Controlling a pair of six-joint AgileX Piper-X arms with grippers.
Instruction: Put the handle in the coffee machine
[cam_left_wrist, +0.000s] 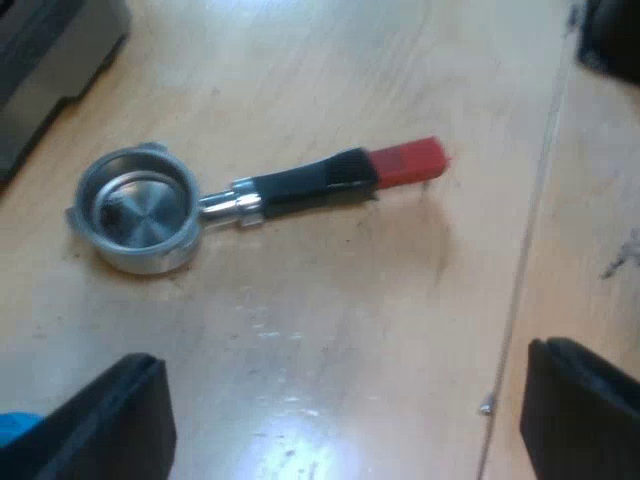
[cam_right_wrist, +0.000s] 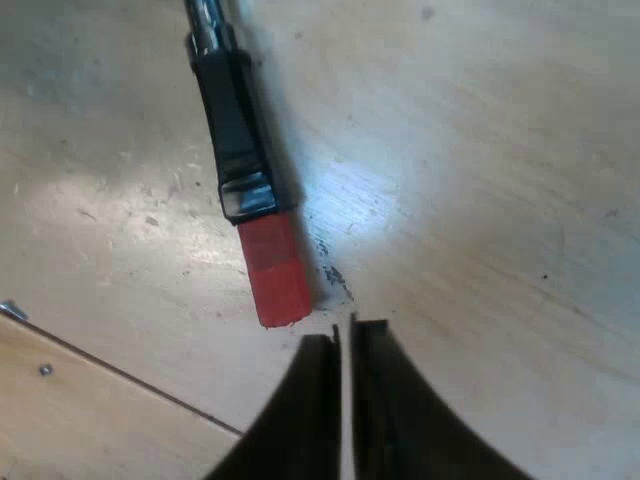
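Left wrist view: the holder (cam_left_wrist: 250, 195) lies flat on the tabletop (cam_left_wrist: 350, 320), apart from the left tool (cam_left_wrist: 345, 400), whose fingers stand wide and empty. Right wrist view: the right tool (cam_right_wrist: 343, 345), narrowed to a slit and empty, is just beside the holder's red end (cam_right_wrist: 275, 270).

Loose metal holder (cam_left_wrist: 135, 210) flat on wooden table (cam_left_wrist: 330, 60), left gripper (cam_left_wrist: 345, 390) agape nearby.

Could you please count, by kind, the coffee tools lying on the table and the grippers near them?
Metal holder: 1
Grippers: 2 (left gripper, open; right gripper, shut, by the holder's red end)
Total: 3
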